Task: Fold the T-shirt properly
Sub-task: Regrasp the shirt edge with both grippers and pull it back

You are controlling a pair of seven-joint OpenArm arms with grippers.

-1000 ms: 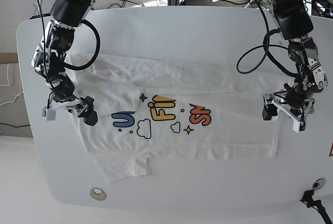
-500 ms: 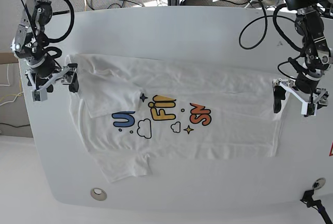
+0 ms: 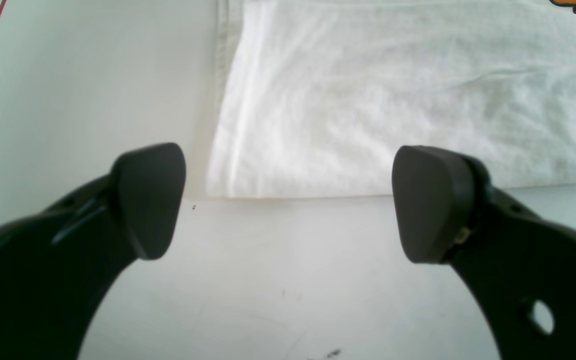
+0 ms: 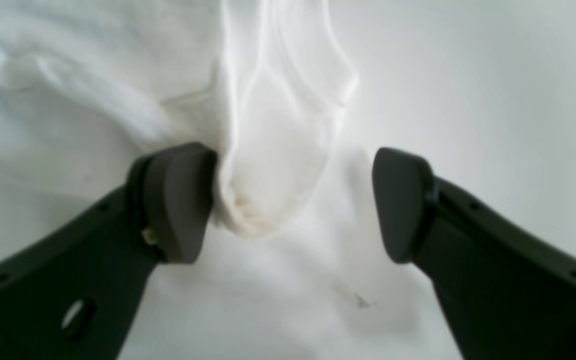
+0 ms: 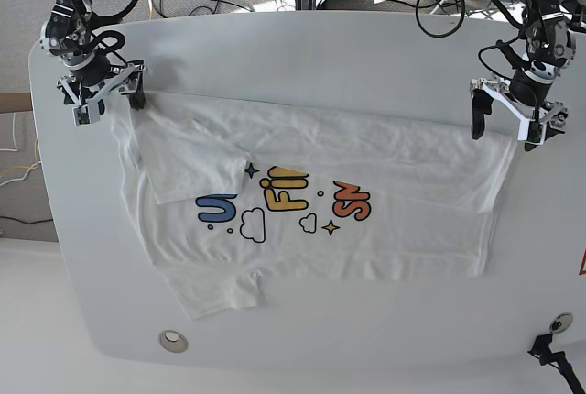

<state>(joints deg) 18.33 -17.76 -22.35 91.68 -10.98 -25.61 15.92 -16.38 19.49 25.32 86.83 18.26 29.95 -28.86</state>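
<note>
The T-shirt (image 5: 311,202) lies soft and limp across the desk (image 5: 302,55). We keep the left pincer (image 3: 288,200) wide, gripping nothing, and close the right pincer on the cloth; far corners suit best.

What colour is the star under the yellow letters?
Yellow star on the T-shirt; the base view shows it best.

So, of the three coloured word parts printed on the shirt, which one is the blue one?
The blue one is the "U", the print nearest the right gripper's side of the T-shirt. The middle "Fi" is yellow and the "SM" is orange.
</note>
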